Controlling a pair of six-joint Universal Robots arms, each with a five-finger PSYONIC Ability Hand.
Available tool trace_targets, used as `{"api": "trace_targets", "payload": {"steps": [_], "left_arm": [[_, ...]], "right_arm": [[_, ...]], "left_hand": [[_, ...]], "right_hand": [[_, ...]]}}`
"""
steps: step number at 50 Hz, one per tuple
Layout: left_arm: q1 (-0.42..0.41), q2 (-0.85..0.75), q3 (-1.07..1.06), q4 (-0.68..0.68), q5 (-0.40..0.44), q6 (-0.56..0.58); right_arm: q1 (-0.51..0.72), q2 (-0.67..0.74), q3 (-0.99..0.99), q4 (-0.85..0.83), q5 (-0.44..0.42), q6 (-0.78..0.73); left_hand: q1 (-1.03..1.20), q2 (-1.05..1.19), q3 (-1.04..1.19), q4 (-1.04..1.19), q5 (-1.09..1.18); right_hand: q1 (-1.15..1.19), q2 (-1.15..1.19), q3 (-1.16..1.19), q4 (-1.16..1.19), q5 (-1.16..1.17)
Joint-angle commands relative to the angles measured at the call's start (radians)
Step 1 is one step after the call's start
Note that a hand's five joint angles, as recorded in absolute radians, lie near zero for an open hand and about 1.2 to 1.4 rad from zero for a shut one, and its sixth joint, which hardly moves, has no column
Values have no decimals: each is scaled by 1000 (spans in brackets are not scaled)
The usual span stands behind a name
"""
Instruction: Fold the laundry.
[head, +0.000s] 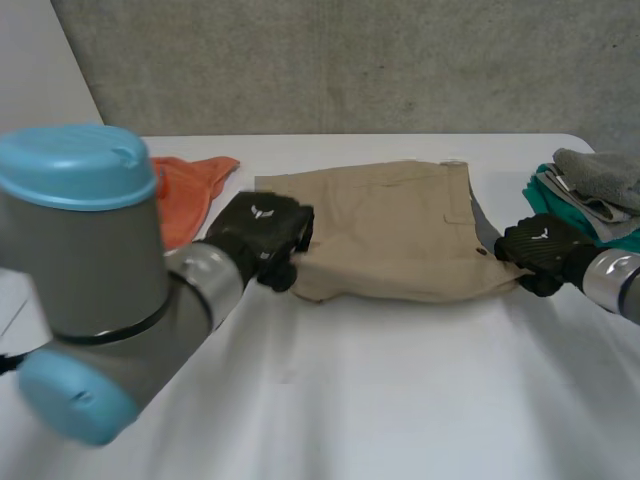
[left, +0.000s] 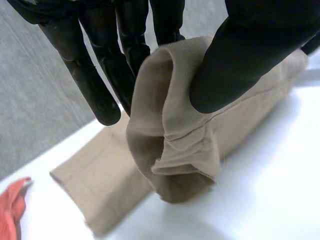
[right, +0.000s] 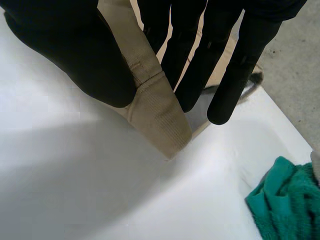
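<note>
Khaki garment (head: 390, 225), most likely a pair of shorts though the fold hides its cut, lies across the middle of the white table (head: 380, 400), its near side held up by both hands, with bare tabletop between it and the near edge. Nearest the camera in the head view, the left arm (head: 100, 290) bulks large, its grey joint and light-blue cap in front of the table's left side. It ends in the left hand (head: 262, 232), which sits at the garment's near left corner. In the left wrist view that corner is lifted off the table and bunched. The thumb (left: 240, 65) presses the hemmed cloth from one side and the fingers (left: 95, 90) stand straight behind it, so the cloth is pinched between them. The far part of the garment trails down onto the table below the palm.

The right hand (head: 540, 250) is at the near right corner. Its wrist view shows the thumb (right: 75, 55) on one side of the folded hem and the fingers (right: 240, 65) straight on the other, nipping the corner between them while its tip hangs clear above the table.

Farther back on the left, an orange cloth (head: 190, 195) lies crumpled near the garment's far left corner, apart from it. Farther back on the right, a green towel (head: 565, 200) with grey cloth (head: 600, 172) on top makes a pile just beyond the right hand. A grey wall (head: 350, 60) stands behind the table.
</note>
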Motion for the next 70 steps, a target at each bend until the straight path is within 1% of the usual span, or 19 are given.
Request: {"api": "trace_targets", "payload": {"steps": [1,5,9,13,17,22,27,38,40,43,44,45,46,47,52,56,59,66,70], "left_arm": [[-8,177,-171,-284,13,13],[-37,243,-289,-424,42,12],[-128,260,-343,-501,105,12],[-162,261,-319,-507,105,13],[-123,245,-244,-452,90,15],[51,115,-136,-241,38,85],[122,-53,0,-81,13,197],[194,-424,379,189,33,253],[202,-507,462,271,60,259],[204,-577,519,337,141,256],[202,-588,525,349,165,256],[200,-591,528,355,178,256],[200,-593,530,361,185,256],[197,-593,530,372,201,256],[182,-564,491,380,182,254],[182,-431,372,371,146,245],[176,-283,202,369,126,245],[145,-93,-91,317,117,240],[124,-75,-193,318,125,240]], "right_arm": [[-33,-260,120,357,9,-116],[-76,-369,206,578,40,-300],[-85,-420,284,715,48,-474],[-75,-428,318,723,42,-472],[-64,-411,295,690,45,-427],[-16,-319,154,531,55,-185],[70,-234,36,352,95,29],[246,15,-181,-90,313,109],[270,127,-260,-203,383,101],[280,193,-302,-271,416,103],[293,226,-322,-308,433,101],[298,233,-326,-323,440,101],[304,241,-331,-340,453,101],[306,247,-340,-377,488,103],[312,197,-310,-425,586,121],[303,79,-215,-394,554,158],[300,-36,-109,-293,473,187],[245,-110,28,-40,359,219],[206,-131,100,3,327,216]], "left_hand": [[257,200,211,197,223],[257,200,211,197,223],[257,200,211,197,223],[257,200,211,197,223],[257,200,211,197,223],[257,200,211,197,223],[257,200,211,197,223],[257,200,211,197,223],[257,200,211,197,223],[257,200,211,197,223],[165,108,119,104,131],[-72,-129,-118,-132,-106],[-408,-465,-454,-469,-442],[-965,-1021,-1011,-1025,-999],[-965,-1021,-1011,-1025,-999],[-965,-1021,-1011,-1025,-999],[-935,-992,-981,-995,-969],[-548,-605,-594,-608,-582],[-409,-466,-455,-470,-443]], "right_hand": [[319,228,216,200,218],[319,228,216,200,218],[319,228,216,200,218],[319,228,216,200,218],[319,228,216,200,218],[319,228,216,200,218],[319,228,216,200,218],[319,228,216,200,218],[319,228,216,200,218],[319,228,216,200,218],[-26,-117,-129,-145,-127],[-248,-338,-351,-366,-348],[-477,-567,-580,-595,-577],[-903,-994,-1006,-1021,-1003],[-903,-994,-1006,-1021,-1003],[-903,-994,-1006,-1021,-1003],[-903,-994,-1006,-1021,-1003],[-879,-969,-982,-997,-979],[-814,-904,-917,-932,-914]]}}
